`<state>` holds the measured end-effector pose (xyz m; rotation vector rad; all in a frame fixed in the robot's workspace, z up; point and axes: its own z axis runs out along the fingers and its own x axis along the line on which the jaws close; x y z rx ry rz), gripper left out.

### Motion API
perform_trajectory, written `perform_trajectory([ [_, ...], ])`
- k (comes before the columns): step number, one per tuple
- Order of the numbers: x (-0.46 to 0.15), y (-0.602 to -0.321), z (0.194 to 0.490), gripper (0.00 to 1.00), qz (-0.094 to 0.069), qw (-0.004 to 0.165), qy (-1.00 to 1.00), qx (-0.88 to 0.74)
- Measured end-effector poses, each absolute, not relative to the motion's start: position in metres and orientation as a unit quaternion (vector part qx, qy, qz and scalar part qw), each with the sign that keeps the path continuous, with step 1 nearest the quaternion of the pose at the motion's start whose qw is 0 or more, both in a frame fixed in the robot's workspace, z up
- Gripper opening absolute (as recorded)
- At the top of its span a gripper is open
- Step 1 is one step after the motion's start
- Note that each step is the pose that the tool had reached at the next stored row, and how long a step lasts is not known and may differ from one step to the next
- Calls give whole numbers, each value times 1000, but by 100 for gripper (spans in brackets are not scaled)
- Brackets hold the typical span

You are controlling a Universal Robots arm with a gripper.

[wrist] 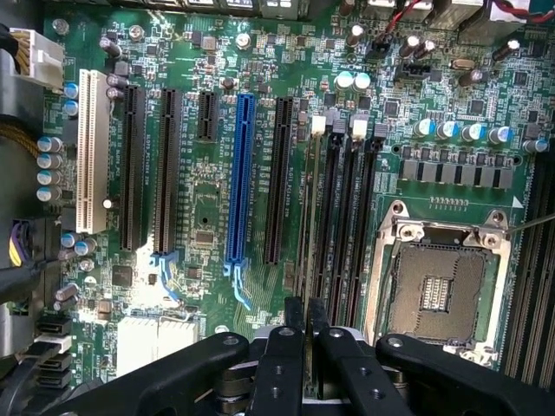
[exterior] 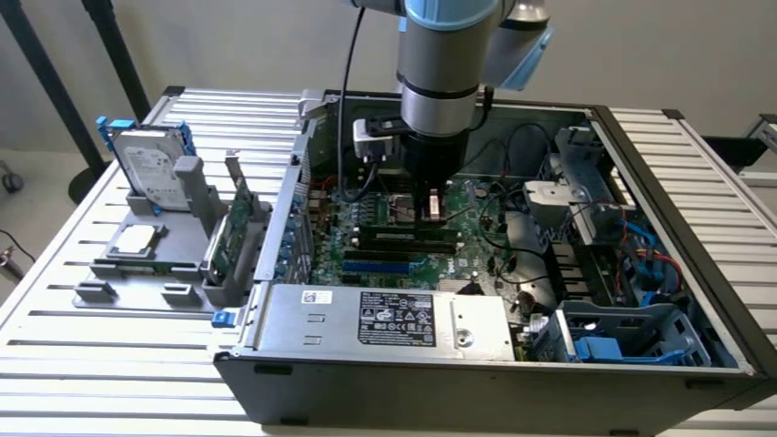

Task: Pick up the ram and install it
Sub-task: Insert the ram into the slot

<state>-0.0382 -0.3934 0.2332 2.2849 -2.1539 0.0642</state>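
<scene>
the ram [wrist: 309,260] is pinched edge-on in the gripper [wrist: 304,322], its long axis aligned with the black memory slots [wrist: 347,225] at centre frame.

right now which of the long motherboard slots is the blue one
The blue slot, the lone blue one, stands between two black slots; the white slot stands further out, by the board's edge.

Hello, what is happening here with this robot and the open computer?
The arm has reached down into the open computer case. Its gripper is shut on the ram, a thin green stick held edge-on over the black memory slots beside the empty processor socket. Whether the stick is already seated, I cannot tell.
</scene>
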Motion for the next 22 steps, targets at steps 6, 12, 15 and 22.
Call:
perform_trajectory([
  [6,-39,-393,233,14,21,1,-687,726],
  [12,-39,-392,233,14,22,1,-690,723],
  [15,-39,-392,232,14,22,1,-691,723],
  [22,-39,-392,232,14,24,1,-692,722],
])
